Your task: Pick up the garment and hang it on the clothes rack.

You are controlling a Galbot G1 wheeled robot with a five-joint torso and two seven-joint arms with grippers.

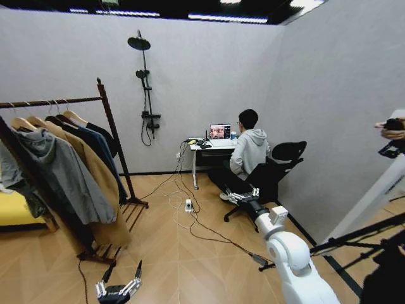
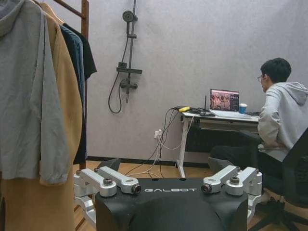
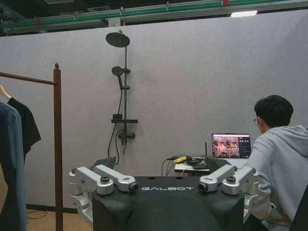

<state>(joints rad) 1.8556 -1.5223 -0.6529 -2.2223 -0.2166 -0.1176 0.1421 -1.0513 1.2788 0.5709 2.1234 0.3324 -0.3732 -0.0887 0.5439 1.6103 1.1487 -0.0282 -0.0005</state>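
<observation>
The clothes rack point(image 1: 112, 126) stands at the left, a dark red-brown frame with a knob-topped upright point(image 3: 57, 144) and a horizontal rail point(image 3: 24, 78). The garment point(image 1: 106, 138), a black T-shirt on a light wooden hanger, hangs at the rail's right end, next to the upright point(image 2: 85, 14). Beside the black T-shirt hang a navy coat point(image 2: 72, 53), a tan coat point(image 2: 57, 106) and a grey hoodie point(image 2: 29, 96). My left gripper point(image 1: 123, 273) is held at about desk height in front of the rack, open and empty point(image 2: 163, 166). My right gripper point(image 1: 242, 195) is held out toward the room's middle, open and empty point(image 3: 161, 163).
A white desk point(image 1: 212, 149) with a laptop and a black office chair point(image 1: 278, 164) stand at the back right. Cables and a power strip point(image 1: 188, 204) lie across the wooden floor. A shower fixture point(image 1: 145, 88) hangs on the back wall. Black stands point(image 1: 367, 240) cross at the right.
</observation>
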